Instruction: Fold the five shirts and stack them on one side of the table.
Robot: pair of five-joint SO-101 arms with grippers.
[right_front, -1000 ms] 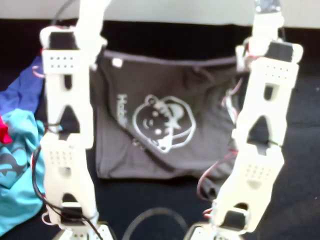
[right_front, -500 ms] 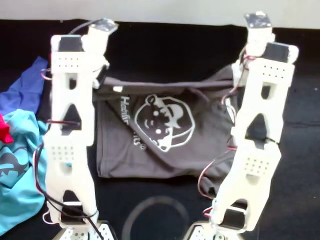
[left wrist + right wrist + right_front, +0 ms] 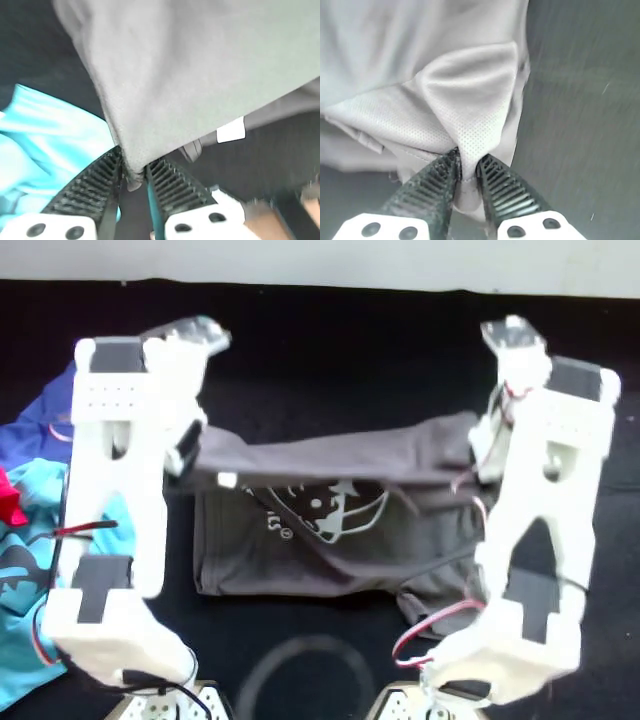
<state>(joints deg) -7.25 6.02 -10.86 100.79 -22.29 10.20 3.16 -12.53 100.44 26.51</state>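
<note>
Two arms stand side by side at the near edge of the black table (image 3: 330, 350). Just beyond their bases the grey shirt (image 3: 300, 555) lies with its near hem flat on the cloth. Farther on, its far edge is held up off the table as a taut band that covers the upper part of the white print (image 3: 325, 505). The left gripper (image 3: 134, 167) is closed on one corner of that band, with the fabric pinched between its ribbed black fingers (image 3: 90, 182) and a small white label (image 3: 231, 131) just beside them. The right gripper (image 3: 467, 162) is clamped on the opposite corner, and a bunched fold rises from between its fingers. On the left side lies a turquoise shirt (image 3: 25, 570). A red scrap (image 3: 8, 502) touches it, and a blue shirt (image 3: 40, 430) lies beyond.
</note>
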